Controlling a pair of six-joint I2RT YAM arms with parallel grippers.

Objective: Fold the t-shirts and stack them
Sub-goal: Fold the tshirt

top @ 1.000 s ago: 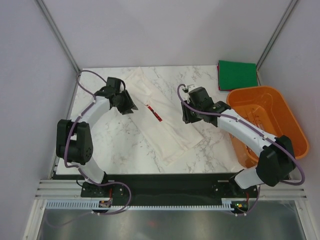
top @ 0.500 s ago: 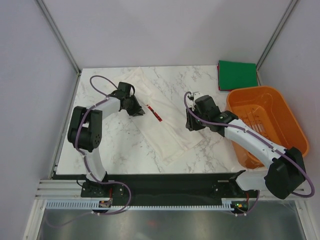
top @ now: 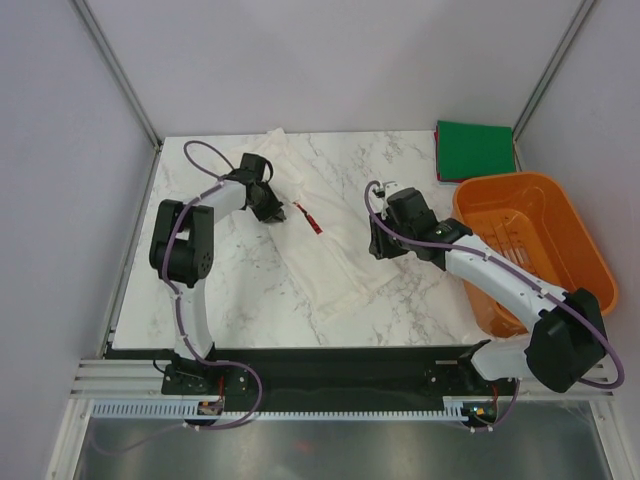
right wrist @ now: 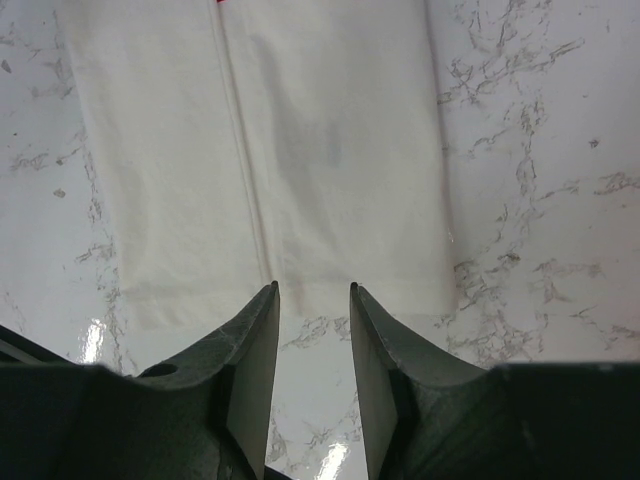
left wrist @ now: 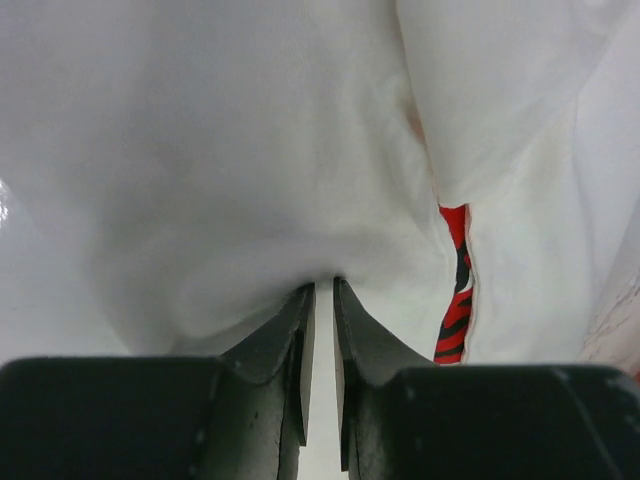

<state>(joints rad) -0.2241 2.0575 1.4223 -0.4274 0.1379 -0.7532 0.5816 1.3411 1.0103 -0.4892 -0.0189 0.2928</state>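
Note:
The white t-shirt (top: 322, 255) lies as a long diagonal strip across the marble table (top: 220, 290), with a sliver of its red print (top: 308, 218) showing. My left gripper (top: 272, 207) sits on the strip's far left part. In the left wrist view it (left wrist: 323, 286) is shut on a pinch of the white cloth (left wrist: 250, 150), and the red print (left wrist: 455, 295) is just to its right. My right gripper (top: 377, 247) is open at the strip's right edge. In the right wrist view it (right wrist: 313, 290) hovers over bare marble just short of the shirt's hem (right wrist: 300, 130). The folded green t-shirt (top: 475, 150) lies at the far right corner.
The orange slatted basket (top: 545, 200) stands at the table's right edge, next to my right arm and just nearer than the green shirt. Grey walls close off the left, far and right sides.
My left arm swung in and its gripper moved right onto the shirt's far part, then closed on the cloth. The shirt's far end has bunched and shifted slightly away. My right gripper moved a little.

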